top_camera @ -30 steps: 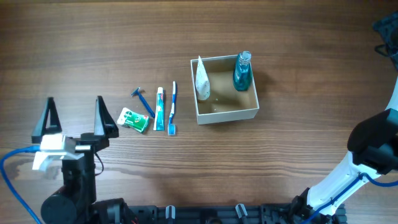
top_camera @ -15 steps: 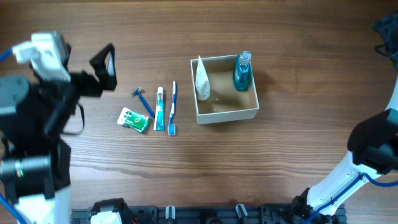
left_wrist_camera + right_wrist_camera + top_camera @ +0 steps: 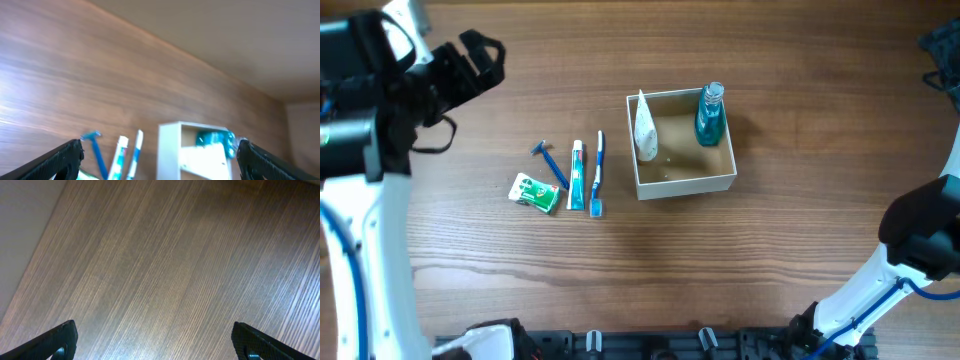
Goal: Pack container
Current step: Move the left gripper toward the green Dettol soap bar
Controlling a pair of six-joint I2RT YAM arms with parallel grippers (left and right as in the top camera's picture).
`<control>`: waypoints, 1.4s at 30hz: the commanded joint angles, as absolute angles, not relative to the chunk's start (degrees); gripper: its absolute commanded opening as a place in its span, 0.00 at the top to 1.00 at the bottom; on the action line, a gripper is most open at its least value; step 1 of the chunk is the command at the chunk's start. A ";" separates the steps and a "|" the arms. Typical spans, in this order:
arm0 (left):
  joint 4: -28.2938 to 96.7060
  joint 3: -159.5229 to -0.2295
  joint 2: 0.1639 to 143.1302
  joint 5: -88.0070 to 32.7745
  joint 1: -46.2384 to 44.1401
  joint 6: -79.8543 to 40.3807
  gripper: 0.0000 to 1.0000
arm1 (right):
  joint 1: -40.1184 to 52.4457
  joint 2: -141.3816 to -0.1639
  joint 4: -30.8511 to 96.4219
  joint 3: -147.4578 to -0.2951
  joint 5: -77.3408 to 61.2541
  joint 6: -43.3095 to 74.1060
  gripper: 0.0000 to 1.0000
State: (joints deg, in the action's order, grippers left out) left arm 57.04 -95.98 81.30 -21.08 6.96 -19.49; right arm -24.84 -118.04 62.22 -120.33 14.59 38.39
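Small square container [image 3: 685,184] on the wooden tabletop [image 3: 770,270]: open-topped, thin white walls, tan inside. Holds a white tube [image 3: 645,130] leaning at its left wall and a blue bottle [image 3: 709,118] upright in its far right corner. Leaves the near half of its floor bare.

Left of the container, lying in a row and well clear of its wall: toothbrush [image 3: 598,172] nearest, then toothpaste tube [image 3: 577,175], blue razor [image 3: 550,160], and green packet [image 3: 535,192] farthest. On the container's far, near and right sides, only bare wood and wide room.

Left pincer [image 3: 478,62] far to the container's left, beyond the row, up off the tabletop, jaws spread wide, gripping nothing. Right pincer [image 3: 155,342] likewise spread wide and bare, over plain wood; it stands far to the container's right.
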 commanded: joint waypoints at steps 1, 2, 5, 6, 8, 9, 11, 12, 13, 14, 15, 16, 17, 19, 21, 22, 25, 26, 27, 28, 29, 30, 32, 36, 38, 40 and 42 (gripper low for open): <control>57.08 -97.51 83.79 -29.32 6.24 -23.90 0.00 | -24.62 -118.74 62.13 -120.29 14.48 39.16 0.00; 57.19 -97.51 84.38 -29.02 6.35 -27.57 0.00 | -24.62 -118.74 62.11 -120.29 14.48 39.16 0.00; 62.74 -97.51 85.58 -20.18 6.20 -46.85 0.01 | -24.62 -118.74 62.11 -120.29 14.48 39.16 0.00; 66.94 -97.51 85.73 -15.29 5.72 -53.78 0.00 | -24.62 -118.74 62.11 -120.29 14.48 39.16 0.00; 77.69 -97.51 85.82 -5.74 4.32 -66.63 0.00 | -24.62 -118.74 62.11 -120.29 14.48 39.18 0.00; 81.08 -97.51 85.84 -3.14 3.68 -70.17 0.00 | -24.62 -118.74 62.11 -120.29 14.48 39.16 0.00; 88.25 -97.51 85.89 1.37 1.58 -78.13 0.00 | -24.62 -118.74 62.13 -120.29 14.48 39.16 0.00; 89.34 -97.51 85.89 2.20 0.73 -79.85 0.00 | -24.62 -118.74 62.13 -120.29 14.48 39.18 0.00; 89.25 -97.51 85.89 2.48 0.01 -80.20 0.00 | -24.62 -118.74 62.11 -120.29 14.48 39.16 0.00; 88.25 -97.51 85.89 2.46 -0.54 -80.20 0.00 | -24.62 -118.74 62.11 -120.29 14.48 39.18 0.00; 86.63 -97.51 85.89 2.39 -1.06 -80.20 0.00 | -24.62 -118.74 62.11 -120.29 14.48 39.18 0.00; 85.36 -97.51 85.89 1.72 -1.52 -80.18 0.00 | -24.62 -118.74 62.11 -120.29 14.48 39.18 0.00; 84.97 -97.51 85.89 0.89 -1.89 -80.16 0.00 | -24.62 -118.74 62.13 -120.29 14.48 39.18 0.00; 85.01 -97.51 85.89 0.99 -2.33 -80.16 0.00 | -24.62 -118.74 62.13 -120.29 14.48 39.16 0.00; 85.12 -97.49 86.48 1.65 -2.81 -78.17 0.00 | -24.62 -118.74 62.13 -120.29 14.48 39.16 0.00; 85.32 -97.51 86.98 1.98 -2.87 -75.72 0.00 | -24.62 -118.74 62.11 -120.29 14.48 39.18 0.00; 87.61 -97.06 88.79 2.02 -2.90 -74.59 0.00 | -24.62 -118.74 62.11 -120.29 14.48 39.18 0.00; 88.03 -96.55 89.36 2.02 -2.90 -74.61 0.00 | -24.62 -118.74 62.13 -120.29 14.48 39.18 0.00; 88.20 -95.81 90.02 2.00 -2.90 -74.74 0.00 | -24.62 -118.74 62.11 -120.29 14.48 39.16 0.00; 88.38 -94.85 90.72 1.98 -2.90 -75.85 0.00 | -24.62 -118.74 62.11 -120.29 14.48 39.18 0.00; 88.36 -93.86 91.46 1.74 -2.87 -77.12 0.00 | -24.62 -118.74 62.13 -120.29 14.48 39.16 0.00; 88.01 -92.86 92.27 1.28 -2.74 -77.56 0.00 | -24.62 -118.74 62.11 -120.29 14.48 39.18 0.00; 86.26 -90.89 94.02 -0.05 -2.68 -76.47 0.00 | -24.62 -118.74 62.13 -120.29 14.48 39.18 0.00; 83.24 -88.64 98.06 -0.67 -3.01 -72.62 0.00 | -24.62 -118.74 62.11 -120.29 14.48 39.16 0.00; 82.17 -88.14 100.38 -1.23 -3.05 -72.36 0.00 | -24.62 -118.74 62.11 -120.29 14.48 39.18 0.00; 81.60 -87.96 102.98 -1.50 -3.05 -72.20 0.00 | -24.62 -118.74 62.11 -120.29 14.48 39.18 0.00; 81.58 -87.96 104.95 -1.41 -3.05 -72.10 0.00 | -24.62 -118.74 62.13 -120.29 14.48 39.18 0.00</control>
